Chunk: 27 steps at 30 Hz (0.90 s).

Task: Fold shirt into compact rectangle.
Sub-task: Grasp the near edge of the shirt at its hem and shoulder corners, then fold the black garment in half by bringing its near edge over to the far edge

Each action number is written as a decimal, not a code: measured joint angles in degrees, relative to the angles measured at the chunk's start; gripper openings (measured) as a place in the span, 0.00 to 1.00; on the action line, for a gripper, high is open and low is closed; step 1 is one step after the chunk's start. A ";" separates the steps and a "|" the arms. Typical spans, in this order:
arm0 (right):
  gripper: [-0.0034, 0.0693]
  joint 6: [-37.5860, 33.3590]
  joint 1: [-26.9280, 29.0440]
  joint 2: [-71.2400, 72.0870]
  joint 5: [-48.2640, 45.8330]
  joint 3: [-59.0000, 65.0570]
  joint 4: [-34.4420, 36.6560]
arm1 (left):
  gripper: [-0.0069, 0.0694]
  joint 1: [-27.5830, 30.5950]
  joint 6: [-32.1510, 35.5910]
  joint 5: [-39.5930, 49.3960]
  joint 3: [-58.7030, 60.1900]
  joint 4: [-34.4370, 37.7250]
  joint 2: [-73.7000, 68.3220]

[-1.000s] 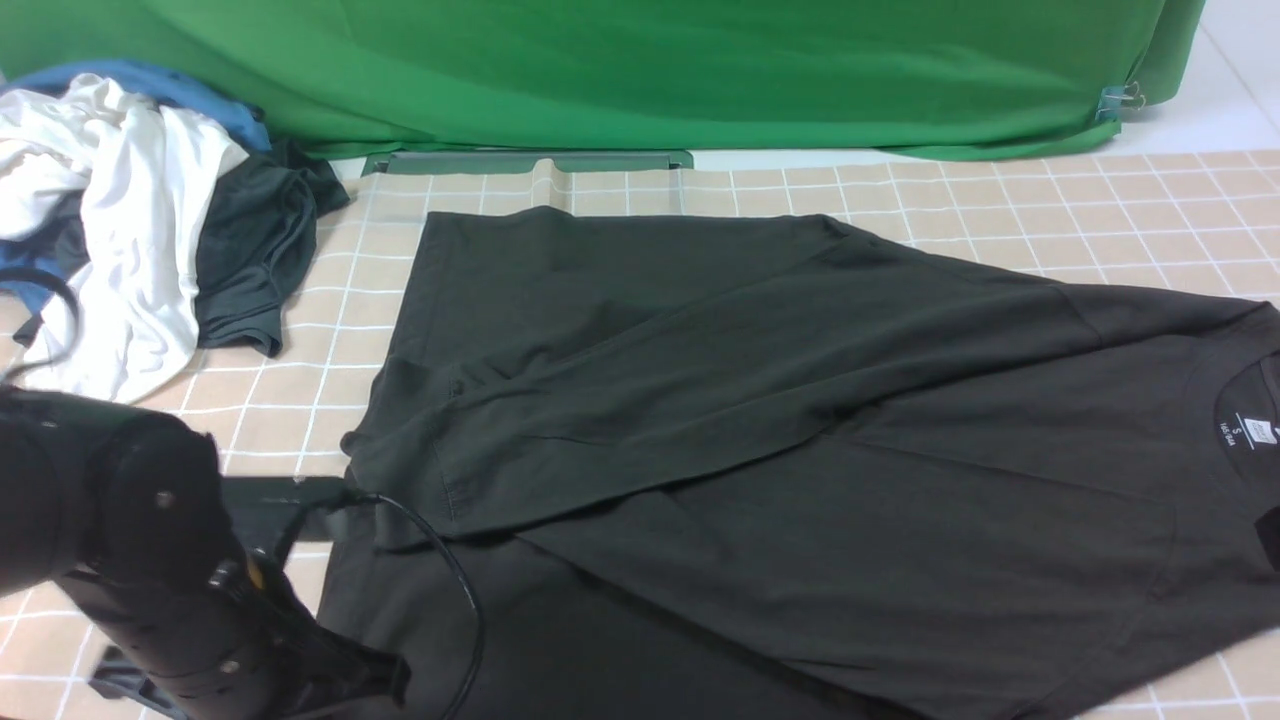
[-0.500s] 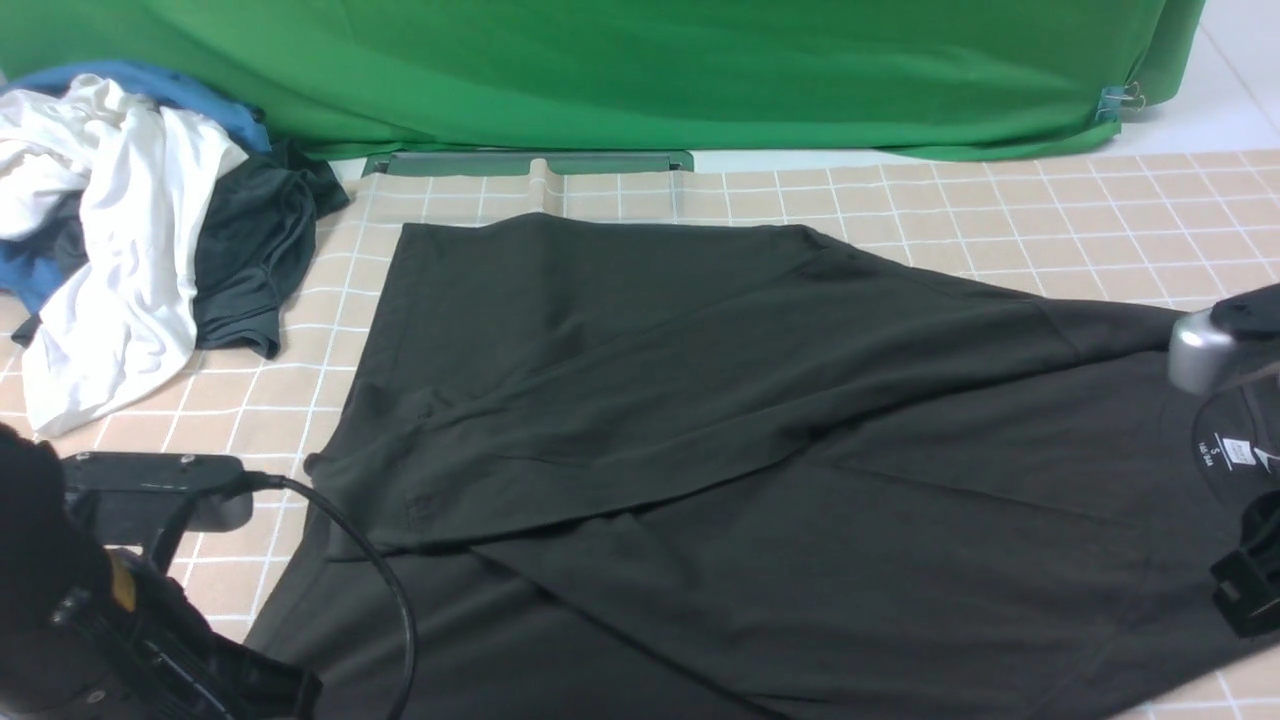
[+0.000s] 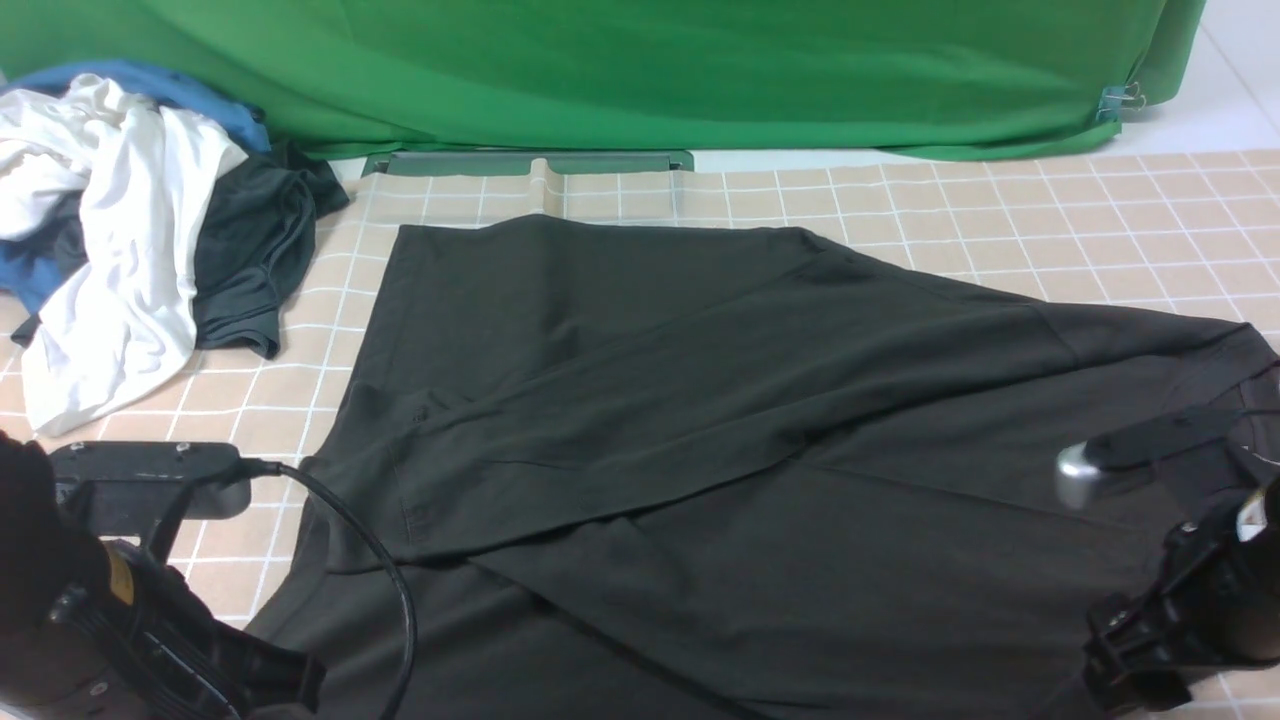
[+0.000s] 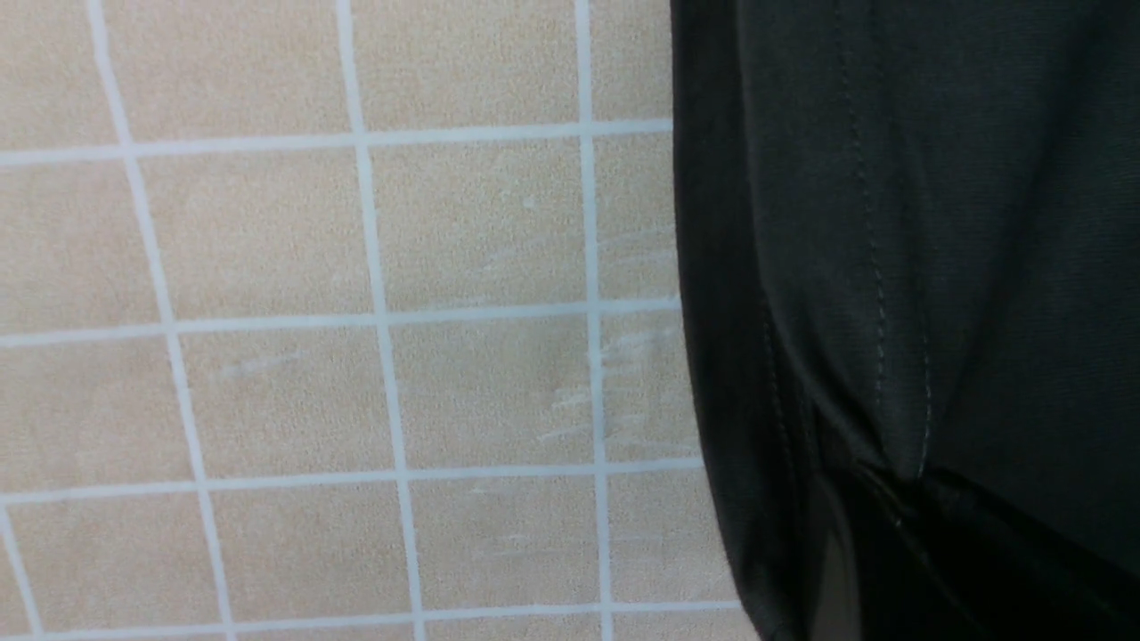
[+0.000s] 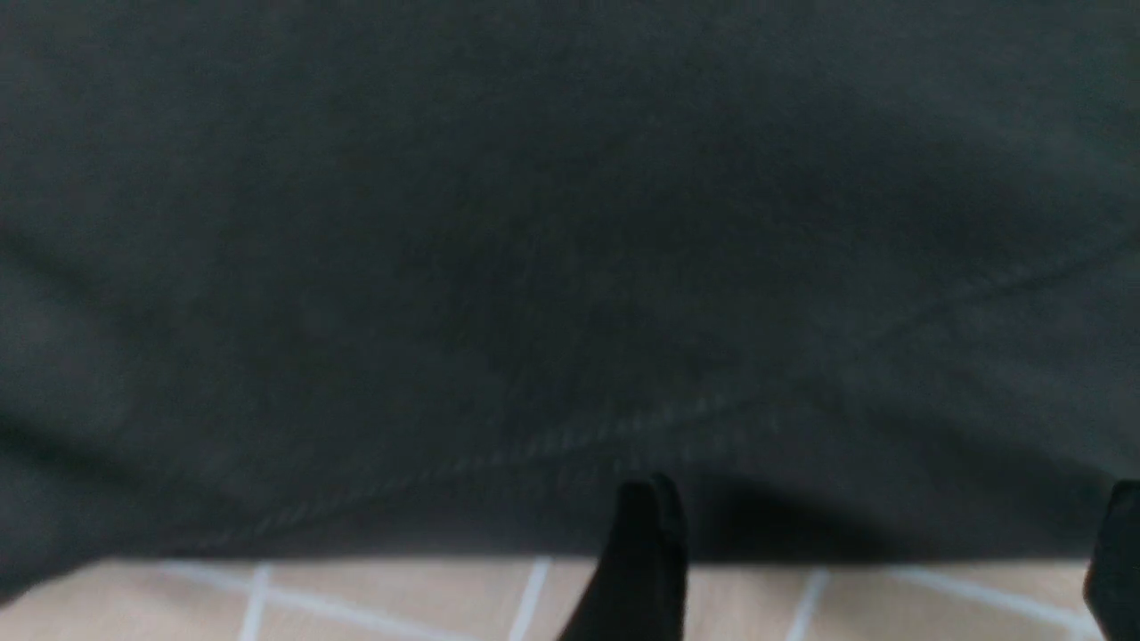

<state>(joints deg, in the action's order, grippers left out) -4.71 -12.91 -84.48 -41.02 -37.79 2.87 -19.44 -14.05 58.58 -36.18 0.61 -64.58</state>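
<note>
The black shirt (image 3: 760, 450) lies spread across the checked table cloth (image 3: 1000, 215), with one side folded diagonally over its middle. At the near left, my left gripper (image 4: 877, 570) is shut on the shirt's stitched hem (image 4: 877, 294), and the fabric bunches into its jaws. My left arm (image 3: 110, 600) fills the near left corner of the front view. My right arm (image 3: 1190, 590) hangs over the shirt's near right end. My right gripper (image 5: 882, 561) is open, its fingertips (image 5: 650, 543) astride the shirt's edge (image 5: 570, 436) with nothing between them.
A heap of clothes sits at the back left: a white shirt (image 3: 120, 230), a blue garment (image 3: 150, 85) and a dark teal-grey one (image 3: 260, 250). A green backdrop (image 3: 640, 70) closes the back. Bare checked cloth shows at the back right.
My left arm rose and drew back a little toward the near left, dragging the shirt's left end with it. My right arm came into view at the right and moved nearer, and its gripper opened.
</note>
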 joint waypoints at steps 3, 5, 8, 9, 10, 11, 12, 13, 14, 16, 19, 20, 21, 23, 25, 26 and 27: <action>0.90 0.00 0.00 -3.62 0.82 -0.10 -0.47 | 0.12 0.00 0.00 -0.81 0.00 0.07 0.00; 0.77 0.00 0.00 -4.16 0.91 -0.40 -1.15 | 0.12 0.00 0.00 -2.00 0.00 0.57 0.00; 0.40 -0.16 0.00 -4.51 1.58 -0.73 -1.54 | 0.12 0.00 -0.91 -4.30 -0.54 1.80 0.00; 0.32 -0.46 0.00 -4.51 1.64 -0.79 -1.49 | 0.12 0.00 -1.21 -4.66 -1.05 1.94 0.00; 0.20 -1.01 0.00 -4.55 1.40 -1.23 -1.49 | 0.12 0.00 -1.83 -5.07 -1.84 2.09 0.00; 0.16 -1.27 0.00 -4.66 0.99 -1.71 -1.54 | 0.12 0.06 -2.43 -5.45 -2.85 2.17 0.00; 0.13 -1.46 0.00 -4.67 0.04 -2.26 -1.60 | 0.12 0.30 -2.82 -5.67 -4.03 2.31 0.00; 0.13 -1.47 0.00 -4.67 -0.13 -2.40 -1.60 | 0.12 0.39 -3.00 -5.72 -4.28 2.35 0.00; 0.12 -1.51 0.00 -4.32 -1.66 -3.74 -1.88 | 0.12 1.19 -3.47 -5.98 -6.54 2.54 -0.06; 0.11 -1.51 0.00 -2.91 -3.70 -5.99 -2.87 | 0.12 2.57 -3.66 -6.13 -9.89 2.57 -0.26; 0.11 -1.51 0.20 -0.69 -6.01 -9.81 -3.92 | 0.12 5.07 -3.72 -6.13 -15.00 2.64 -2.03; 0.11 -1.51 0.55 -0.27 -6.84 -11.30 -4.05 | 0.12 5.99 -3.72 -6.19 -16.85 2.71 -3.03; 0.11 -1.53 0.87 -0.15 -7.50 -12.91 -4.18 | 0.12 6.87 -3.66 -6.27 -18.70 2.77 -4.23; 0.11 -1.67 1.80 -0.21 -8.56 -15.54 -4.52 | 0.12 8.09 -3.37 -6.52 -21.62 2.98 -6.54; 0.11 -2.21 3.11 -1.16 -9.07 -19.45 -4.58 | 0.12 9.32 -2.40 -7.43 -25.72 3.21 -10.08; 0.11 -2.46 3.51 -1.58 -9.26 -20.63 -4.58 | 0.12 9.86 -2.08 -7.79 -27.35 3.37 -12.03; 0.11 -2.68 4.35 -2.94 -9.41 -23.56 -4.58 | 0.12 10.39 -1.85 -8.10 -30.11 3.57 -14.13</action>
<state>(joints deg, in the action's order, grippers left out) -7.40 -8.56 -87.42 -50.44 -61.35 -1.71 -9.05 -15.91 50.48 -66.29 4.18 -78.72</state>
